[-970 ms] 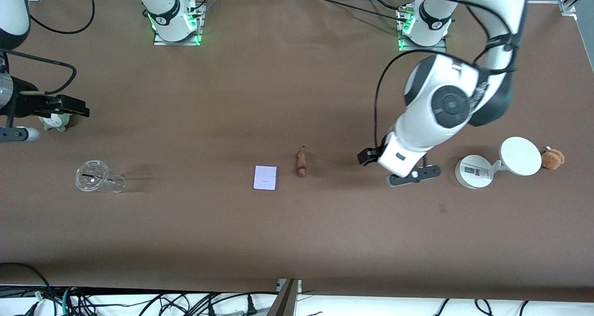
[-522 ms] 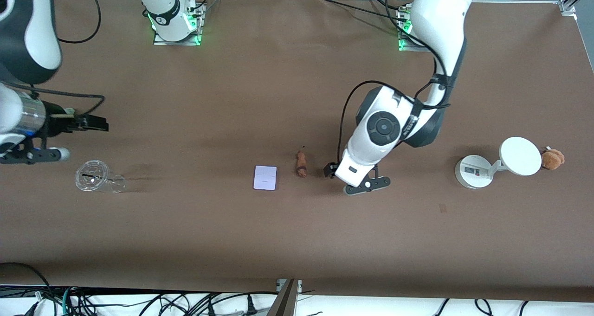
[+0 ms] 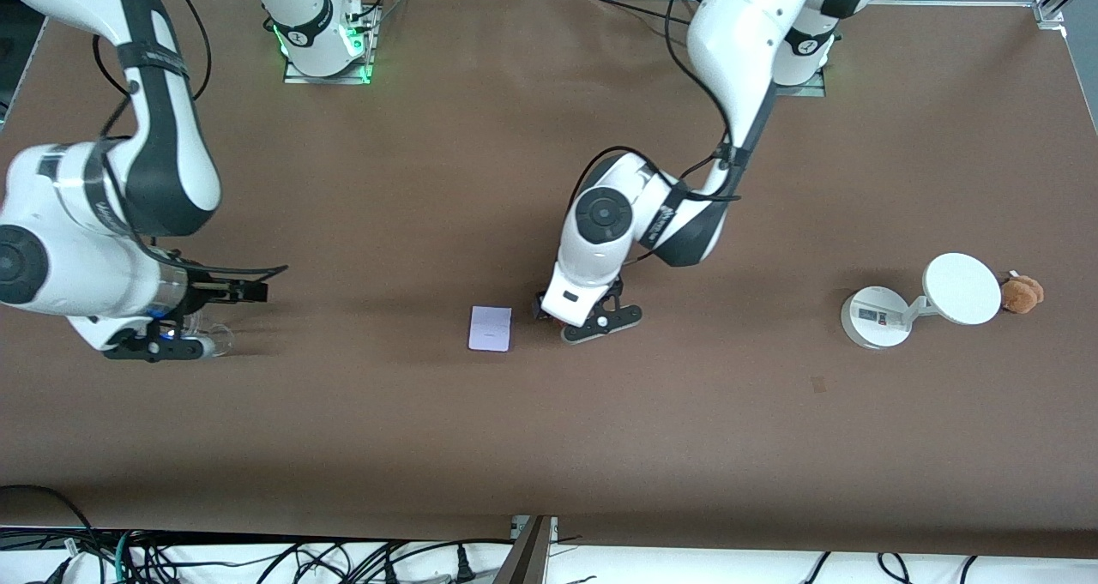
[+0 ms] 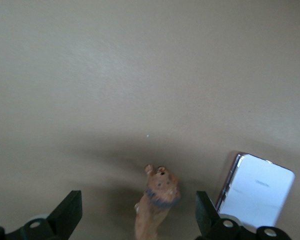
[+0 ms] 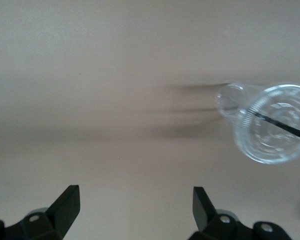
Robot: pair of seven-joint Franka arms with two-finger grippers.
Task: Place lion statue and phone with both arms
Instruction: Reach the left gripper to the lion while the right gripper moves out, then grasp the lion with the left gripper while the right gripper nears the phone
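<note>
Left gripper (image 4: 139, 220) hung over the lion statue (image 4: 156, 205), a tiny elongated orange-brown figurine with a darker mane, which lay on the brown table (image 3: 549, 438) near its middle. Jaws stood wide, one finger on each side of the figurine, neither touching it. In the left wrist view the figurine's long axis ran roughly crosswise to the line joining the fingers, so closing would likely pinch it across its narrow body. In the front view the left arm's hand hid the figurine. The phone (image 3: 491, 328), a small flat pale lavender-white rectangle with rounded corners, lay just beside that spot, toward the right arm's end of the table. Right gripper (image 5: 134, 212), jaws likewise wide and empty, hovered by the clear plastic cup (image 5: 266, 123) standing upright, well apart from the phone. By judgement, the left arm was much nearer both task objects.
</note>
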